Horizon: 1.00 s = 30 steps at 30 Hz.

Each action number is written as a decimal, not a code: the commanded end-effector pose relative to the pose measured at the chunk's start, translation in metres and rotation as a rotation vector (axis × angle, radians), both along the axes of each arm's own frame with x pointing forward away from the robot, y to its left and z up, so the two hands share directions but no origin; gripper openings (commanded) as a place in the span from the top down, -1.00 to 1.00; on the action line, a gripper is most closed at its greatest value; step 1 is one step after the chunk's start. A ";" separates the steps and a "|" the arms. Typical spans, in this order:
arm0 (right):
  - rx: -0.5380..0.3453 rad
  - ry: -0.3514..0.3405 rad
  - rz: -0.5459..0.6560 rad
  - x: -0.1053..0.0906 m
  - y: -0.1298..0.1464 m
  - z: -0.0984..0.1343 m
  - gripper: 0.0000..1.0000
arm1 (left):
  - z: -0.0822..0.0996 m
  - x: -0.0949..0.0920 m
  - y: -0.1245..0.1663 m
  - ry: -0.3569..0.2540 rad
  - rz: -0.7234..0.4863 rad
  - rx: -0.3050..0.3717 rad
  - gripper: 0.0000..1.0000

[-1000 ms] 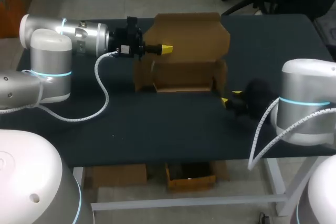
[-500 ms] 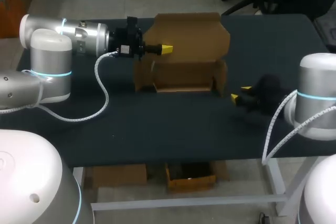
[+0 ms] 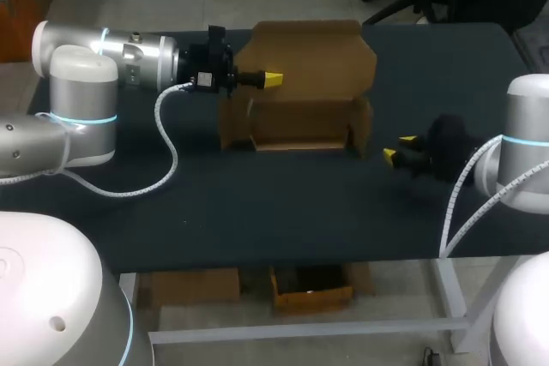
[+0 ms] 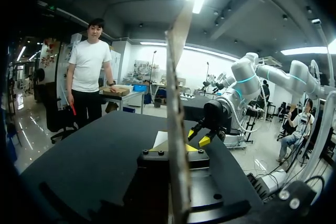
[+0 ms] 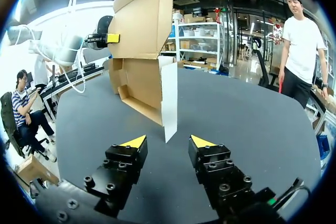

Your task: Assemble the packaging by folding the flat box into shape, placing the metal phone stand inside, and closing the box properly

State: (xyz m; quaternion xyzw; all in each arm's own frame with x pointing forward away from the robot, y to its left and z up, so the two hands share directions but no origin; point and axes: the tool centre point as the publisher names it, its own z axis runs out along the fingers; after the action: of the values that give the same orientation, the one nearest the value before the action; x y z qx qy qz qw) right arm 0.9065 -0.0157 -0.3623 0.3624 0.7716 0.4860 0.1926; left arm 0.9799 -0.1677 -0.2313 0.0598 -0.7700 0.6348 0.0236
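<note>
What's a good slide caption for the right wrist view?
Open right gripper faces the cardboard box, left gripper pinching its raised lid.

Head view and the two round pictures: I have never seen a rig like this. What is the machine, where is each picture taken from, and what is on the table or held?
The machine is a robot with a silver left arm and a silver right arm at a black table. Each arm ends in a gripper: two fingers with yellow tips.

The head view looks down from above and behind the robot. Each round picture comes from a camera on one arm's wrist, looking out along its fingers.

On the table stands a brown cardboard box, open, with its lid upright. The left gripper is shut on the lid's edge; the left wrist view shows the cardboard edge-on between its fingers. The right gripper is open and holds nothing. It sits apart from the box, off its right end.
</note>
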 end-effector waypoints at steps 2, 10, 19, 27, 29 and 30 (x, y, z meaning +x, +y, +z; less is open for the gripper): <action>0.001 0.004 0.006 0.002 0.000 -0.002 0.03 | -0.001 -0.002 0.001 -0.002 0.003 0.002 1.00; 0.001 0.009 0.011 0.005 0.000 -0.003 0.04 | -0.009 -0.005 0.004 0.011 0.005 -0.009 1.00; -0.002 0.009 0.012 0.004 0.001 -0.002 0.04 | -0.013 -0.006 0.003 0.021 0.005 -0.020 1.00; -0.005 0.008 0.013 0.005 0.003 -0.001 0.04 | -0.013 -0.007 0.005 0.018 0.008 -0.025 1.00; -0.005 0.007 0.013 0.007 0.003 -0.001 0.04 | -0.013 -0.007 0.005 0.018 0.008 -0.025 1.00; -0.005 0.006 0.014 0.008 0.003 -0.001 0.04 | -0.013 -0.007 0.005 0.018 0.008 -0.025 1.00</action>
State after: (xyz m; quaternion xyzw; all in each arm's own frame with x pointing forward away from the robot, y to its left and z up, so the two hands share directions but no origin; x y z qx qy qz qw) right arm 0.9122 -0.0135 -0.3625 0.3580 0.7765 0.4837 0.1869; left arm 0.9731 -0.1650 -0.2386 0.0683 -0.7617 0.6436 0.0294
